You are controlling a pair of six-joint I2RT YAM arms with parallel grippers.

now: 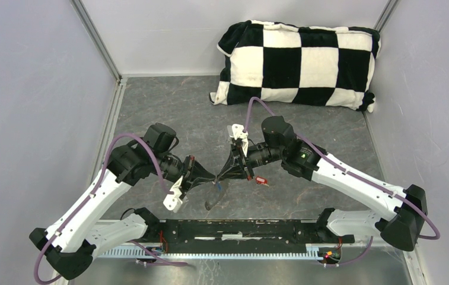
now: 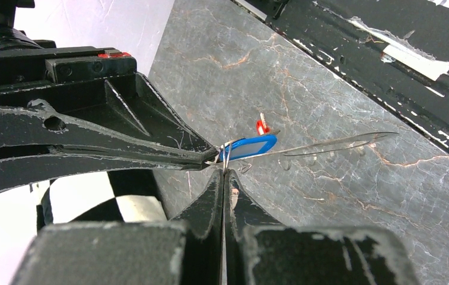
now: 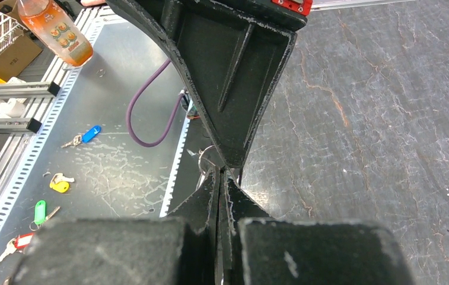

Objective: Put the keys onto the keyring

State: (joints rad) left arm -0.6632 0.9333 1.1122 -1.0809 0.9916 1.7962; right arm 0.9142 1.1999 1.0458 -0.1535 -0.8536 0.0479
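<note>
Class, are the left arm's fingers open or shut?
Shut: in the left wrist view the left fingers meet, no gap at their tips.

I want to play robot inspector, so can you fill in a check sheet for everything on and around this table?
Surface: grey marbled table.
Job's things: blue key and keyring up in the air at the gripper tips; red key lying on the table.
Clutter: checkered pillow at the back.
Grippers: left gripper and right gripper both shut, tips meeting by the blue key; who holds what is unclear.
Cables: purple cable on each arm.
Surroundings: grey walls; spare keys and orange bottle on the metal bench beside the table.
</note>
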